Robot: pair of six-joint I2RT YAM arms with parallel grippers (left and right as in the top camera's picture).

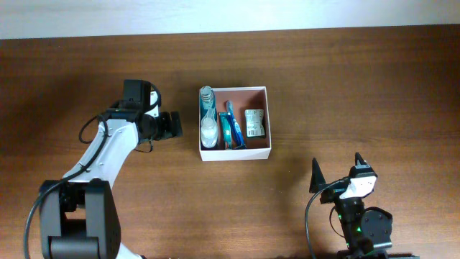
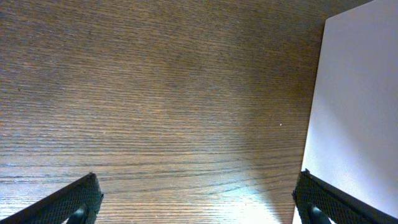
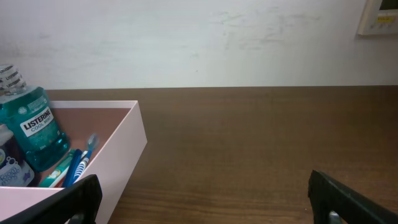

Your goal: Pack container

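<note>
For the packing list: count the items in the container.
4 clear: Listerine bottle in the far-left corner, pale bottle nearer along that wall, blue toothbrush in the middle, green-and-white packet on the right. Teal beside it may be a fifth.

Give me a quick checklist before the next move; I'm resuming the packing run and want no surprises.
1. The left gripper is open and empty: ok.
2. The right gripper is open and empty: ok.
3. The left gripper is apart from the container: ok, a gap shows from overhead.
4. The container sits flat on the table, top open: ok.
5. The mouthwash bottle, toothbrush and packet lie inside the walls: ok.
6. The mouthwash bottle cap is tight: cannot tell.
</note>
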